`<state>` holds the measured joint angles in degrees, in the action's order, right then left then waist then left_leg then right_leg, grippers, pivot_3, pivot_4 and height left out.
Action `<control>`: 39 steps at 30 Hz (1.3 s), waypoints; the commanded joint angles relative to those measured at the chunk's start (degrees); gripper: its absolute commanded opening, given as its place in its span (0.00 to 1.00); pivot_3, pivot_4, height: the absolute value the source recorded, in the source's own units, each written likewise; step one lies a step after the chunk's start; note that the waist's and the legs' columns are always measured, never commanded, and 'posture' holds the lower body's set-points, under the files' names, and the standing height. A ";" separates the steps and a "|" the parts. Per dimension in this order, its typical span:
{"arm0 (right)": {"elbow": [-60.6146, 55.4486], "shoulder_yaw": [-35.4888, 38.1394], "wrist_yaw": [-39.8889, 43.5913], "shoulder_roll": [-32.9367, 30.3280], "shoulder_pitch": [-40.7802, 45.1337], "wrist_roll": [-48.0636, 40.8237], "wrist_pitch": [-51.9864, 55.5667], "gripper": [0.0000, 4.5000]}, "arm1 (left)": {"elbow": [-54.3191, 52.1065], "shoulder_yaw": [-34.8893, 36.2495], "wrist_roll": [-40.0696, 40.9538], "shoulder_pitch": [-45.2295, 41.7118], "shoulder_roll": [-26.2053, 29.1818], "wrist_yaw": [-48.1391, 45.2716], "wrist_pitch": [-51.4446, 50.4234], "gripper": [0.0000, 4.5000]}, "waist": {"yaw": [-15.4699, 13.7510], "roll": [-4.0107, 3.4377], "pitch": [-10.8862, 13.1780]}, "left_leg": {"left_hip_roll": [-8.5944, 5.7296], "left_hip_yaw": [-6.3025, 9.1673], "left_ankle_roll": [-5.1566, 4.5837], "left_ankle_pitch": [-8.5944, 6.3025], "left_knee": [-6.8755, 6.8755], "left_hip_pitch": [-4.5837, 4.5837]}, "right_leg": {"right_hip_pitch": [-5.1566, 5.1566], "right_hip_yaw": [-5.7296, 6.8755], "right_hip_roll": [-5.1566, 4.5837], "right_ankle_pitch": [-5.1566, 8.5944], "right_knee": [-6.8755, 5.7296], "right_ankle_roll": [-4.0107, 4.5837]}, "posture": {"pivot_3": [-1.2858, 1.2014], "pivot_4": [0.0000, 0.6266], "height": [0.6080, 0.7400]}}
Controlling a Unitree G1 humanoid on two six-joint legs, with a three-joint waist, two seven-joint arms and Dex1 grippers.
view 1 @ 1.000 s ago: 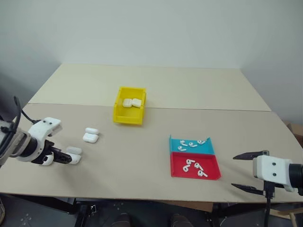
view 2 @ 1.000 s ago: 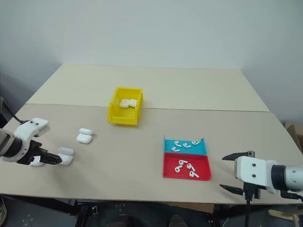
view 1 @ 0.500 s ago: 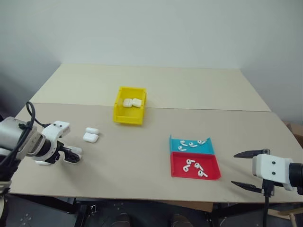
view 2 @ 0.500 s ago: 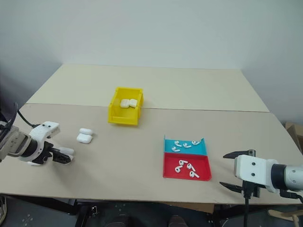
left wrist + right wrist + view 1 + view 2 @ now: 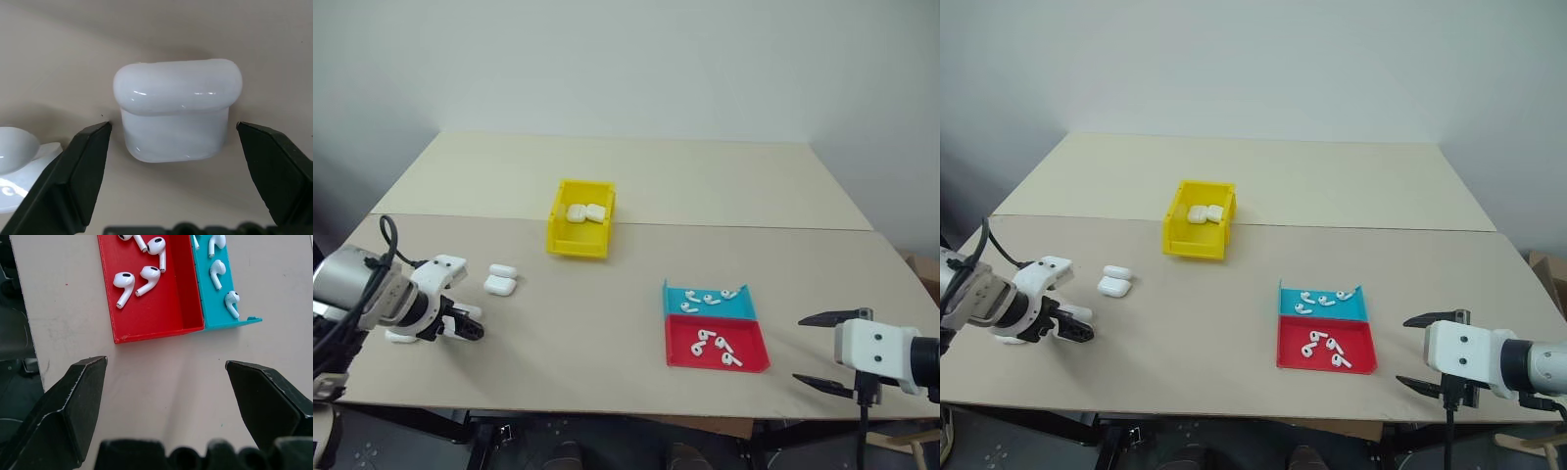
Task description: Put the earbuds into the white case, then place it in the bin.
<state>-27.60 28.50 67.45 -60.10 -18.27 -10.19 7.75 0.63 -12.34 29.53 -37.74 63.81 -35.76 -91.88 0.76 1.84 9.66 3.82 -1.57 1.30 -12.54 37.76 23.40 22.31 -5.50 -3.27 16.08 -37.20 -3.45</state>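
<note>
Your left gripper (image 5: 470, 328) sits at the 9 o'clock side of the head view, arm coming in from the frame edge, wrist pitched steeply down toward the tabletop. Its two black fingers (image 5: 73, 171) stand apart with a gap between them; in the wrist view neither finger touches what lies between them. Your right gripper (image 5: 822, 351) is at about 4 o'clock, low near the table's front edge, pointing inward toward the left and slightly down. Its fingers (image 5: 68, 406) are spread wide, nothing between them. Both wrists are white housings with a dark cable trailing off each.
</note>
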 commanded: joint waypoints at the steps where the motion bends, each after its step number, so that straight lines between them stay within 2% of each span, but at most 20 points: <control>1: -0.90 0.76 -0.40 -0.43 0.67 0.14 -0.43 1.00 | 0.67 0.61 -0.19 -0.82 -0.29 1.09 -0.62 0.73 | 0.00 0.00 0.00 | 0.00 0.00 0.00 0.00 0.00 0.00 | 0.00 0.00 0.00 0.00 0.00 0.00 | 0.52 0.24 1.00; 3: -0.93 0.68 -0.62 -0.50 0.78 0.33 -0.08 1.00 | 0.80 0.65 0.08 -0.94 -0.50 1.19 -0.62 0.62 | -0.01 0.00 0.00 | 0.00 0.00 0.00 0.00 0.00 -0.01 | 0.00 0.00 0.00 0.00 0.00 0.00 | 0.52 0.24 1.00; 8: -0.67 0.93 -0.52 -0.76 0.99 0.54 0.01 1.00 | -0.76 2.45 -1.10 -1.18 -0.24 2.42 -0.14 0.62 | -0.01 0.00 0.00 | -0.01 0.01 0.00 0.00 0.00 -0.02 | -0.02 0.00 0.00 0.00 0.00 0.00 | 0.52 0.24 1.00; 13: 0.24 2.29 0.61 -1.80 1.79 0.14 -0.16 1.00 | -12.88 5.94 2.47 -0.03 5.08 -2.85 3.87 0.62 | -0.01 0.14 0.07 | 0.00 0.02 0.00 0.00 0.01 0.07 | 0.03 0.01 0.00 0.00 0.01 0.00 | 0.52 0.24 1.00; 15: 0.75 2.74 1.18 -2.70 2.91 -0.43 0.26 1.00 | -18.26 8.49 3.08 3.06 8.04 -6.08 9.75 0.62 | 0.15 0.15 0.08 | 0.00 0.02 0.00 0.00 0.01 0.13 | 0.07 0.02 -0.01 -0.01 0.03 0.00 | 0.52 0.24 1.00; 17: 1.23 2.80 2.18 -3.98 4.54 -1.49 0.51 1.00 | -21.55 13.07 3.48 6.58 8.56 -8.73 16.48 0.62 | 0.35 0.11 0.06 | 0.00 -0.01 0.01 0.00 0.00 0.10 | 0.07 -0.01 -0.02 0.00 0.04 0.00 | 0.52 0.24 1.00; 19: 1.31 2.60 3.53 -5.88 6.75 -3.21 2.09 1.00 | -25.11 19.30 1.99 12.91 5.83 -12.06 30.22 0.62 | 0.25 -0.01 0.02 | 0.01 -0.01 0.01 0.00 -0.01 0.03 | 0.04 0.01 -0.02 -0.01 0.01 0.01 | 0.52 0.24 1.00; 20: 1.18 2.06 4.28 -7.35 8.18 -4.09 3.47 1.00 | -26.22 21.71 3.00 14.91 3.76 -13.54 33.62 0.62 | 0.15 -0.07 -0.02 | 0.01 -0.02 0.01 0.00 -0.01 0.02 | 0.02 -0.01 -0.03 -0.01 0.00 0.02 | 0.52 0.24 1.00; 23: 0.32 -0.29 6.89 -11.62 12.49 -7.42 7.22 1.00 | -27.66 27.26 4.12 21.86 -8.44 -17.62 52.30 0.62 | -0.04 -0.12 -0.05 | 0.02 -0.07 0.01 0.01 0.02 -0.08 | -0.07 -0.02 -0.05 -0.05 0.02 0.07 | 0.52 0.24 1.00; 26: -1.52 -5.83 7.02 -17.04 18.28 -9.92 14.13 1.00 | -26.13 23.50 0.80 27.23 -16.62 -23.48 68.92 0.62 | -0.06 -0.11 -0.06 | 0.05 -0.06 0.01 0.00 0.05 -0.08 | -0.10 0.00 -0.03 -0.06 0.04 0.09 | 0.52 0.24 1.00; 29: -4.24 -11.33 6.28 -20.99 23.16 -12.05 20.69 1.00 | -21.11 20.21 -2.08 28.56 -25.91 -24.78 82.68 0.62 | -0.18 -0.13 -0.08 | 0.02 -0.10 0.00 0.00 0.04 -0.07 | -0.07 -0.05 -0.07 -0.06 0.06 0.09 | 0.52 0.24 1.00; 33: -7.83 -18.15 4.10 -23.74 28.31 -13.47 29.36 1.00 | -15.74 17.94 -3.15 28.04 -33.11 -27.19 93.94 0.62 | -0.42 -0.14 -0.09 | 0.03 -0.06 0.00 0.00 0.06 -0.01 | -0.05 -0.02 -0.05 -0.07 0.07 0.08 | 0.52 0.24 1.00; 39: -13.83 -30.83 -3.94 -19.76 39.40 -14.07 45.15 1.00 | -13.07 16.61 0.24 28.01 -34.31 -32.94 98.18 0.62 | 0.07 -0.15 -0.09 | 0.04 -0.05 0.00 0.00 0.07 0.04 | 0.02 -0.03 -0.05 -0.08 0.06 0.05 | 0.52 0.24 1.00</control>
<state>-40.31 -0.83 65.35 -80.08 19.56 -24.37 49.66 -11.92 3.86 27.49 -9.39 29.39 -67.04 4.75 0.84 1.69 9.57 3.86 -1.62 1.29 -12.54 37.83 23.43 22.32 -5.53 -3.32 16.00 -37.15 -3.40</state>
